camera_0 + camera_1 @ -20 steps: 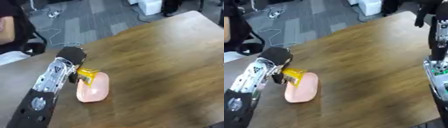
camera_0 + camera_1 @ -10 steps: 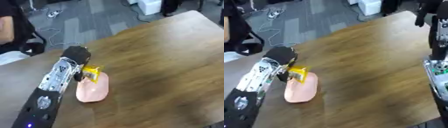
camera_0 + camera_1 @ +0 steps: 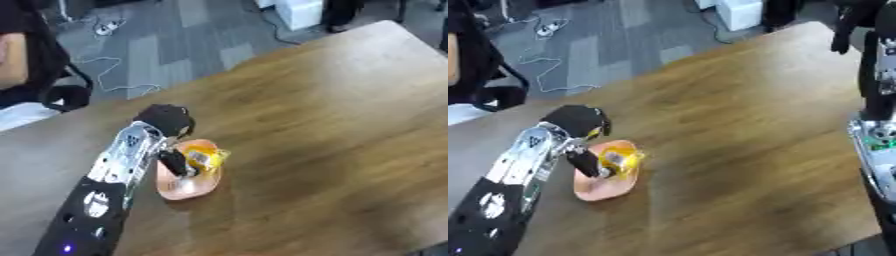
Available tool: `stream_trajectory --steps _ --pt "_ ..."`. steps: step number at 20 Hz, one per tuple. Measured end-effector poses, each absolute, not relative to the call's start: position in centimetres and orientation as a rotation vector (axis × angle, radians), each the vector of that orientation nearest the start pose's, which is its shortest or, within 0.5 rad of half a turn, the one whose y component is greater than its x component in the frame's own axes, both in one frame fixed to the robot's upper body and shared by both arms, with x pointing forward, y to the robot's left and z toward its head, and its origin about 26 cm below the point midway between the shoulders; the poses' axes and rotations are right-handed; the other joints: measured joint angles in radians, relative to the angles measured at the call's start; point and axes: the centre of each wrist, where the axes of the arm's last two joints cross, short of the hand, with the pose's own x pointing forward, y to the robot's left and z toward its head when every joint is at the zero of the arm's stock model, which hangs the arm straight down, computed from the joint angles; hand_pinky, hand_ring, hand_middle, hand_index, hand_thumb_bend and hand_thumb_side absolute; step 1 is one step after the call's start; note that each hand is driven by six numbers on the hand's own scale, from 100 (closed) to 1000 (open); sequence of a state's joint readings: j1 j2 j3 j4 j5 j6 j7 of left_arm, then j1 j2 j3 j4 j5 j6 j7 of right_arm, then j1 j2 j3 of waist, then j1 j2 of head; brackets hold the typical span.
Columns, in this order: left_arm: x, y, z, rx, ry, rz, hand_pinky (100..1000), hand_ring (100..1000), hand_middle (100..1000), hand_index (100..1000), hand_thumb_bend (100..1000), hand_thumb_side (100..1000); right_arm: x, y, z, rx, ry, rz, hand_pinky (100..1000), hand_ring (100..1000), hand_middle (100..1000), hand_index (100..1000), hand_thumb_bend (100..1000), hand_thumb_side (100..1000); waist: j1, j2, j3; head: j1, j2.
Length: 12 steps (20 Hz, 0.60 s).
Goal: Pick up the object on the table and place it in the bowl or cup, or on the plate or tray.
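A small yellow object (image 3: pixel 204 158) lies over the upper part of a pink oval plate (image 3: pixel 185 186) on the wooden table (image 3: pixel 332 110). My left arm comes in from the lower left, and my left hand (image 3: pixel 164 121) hangs over the plate's left rim. Its dark fingers (image 3: pixel 176 163) open beside the yellow object and let it go. The object rests on the plate. My right hand (image 3: pixel 857 22) is raised at the upper right edge of the right eye view, far from the plate, with its fingers hanging relaxed.
The right forearm (image 3: pixel 877 145) runs down the right edge. The table's far edge slants from left up to the right, with grey floor, cables (image 3: pixel 103 28) and a white box (image 3: pixel 297 11) beyond. A seated person (image 3: pixel 19 55) shows at far left.
My left hand has carried the yellow object right, from the plate's upper left rim to over the plate. The right arm has stayed still.
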<state>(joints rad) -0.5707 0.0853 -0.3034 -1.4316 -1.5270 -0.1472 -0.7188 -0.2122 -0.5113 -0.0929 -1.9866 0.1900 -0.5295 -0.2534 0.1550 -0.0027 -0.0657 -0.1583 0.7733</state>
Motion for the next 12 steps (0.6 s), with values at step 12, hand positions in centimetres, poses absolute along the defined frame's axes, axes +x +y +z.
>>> stream_trajectory --steps 12 --pt "37.7 12.7 13.0 0.863 -1.075 -2.046 486 630 680 764 459 661 28.9 -31.8 20.3 0.690 3.316 -0.573 100 234 289 644 100 1000 0.002 0.000 0.007 0.000 0.000"
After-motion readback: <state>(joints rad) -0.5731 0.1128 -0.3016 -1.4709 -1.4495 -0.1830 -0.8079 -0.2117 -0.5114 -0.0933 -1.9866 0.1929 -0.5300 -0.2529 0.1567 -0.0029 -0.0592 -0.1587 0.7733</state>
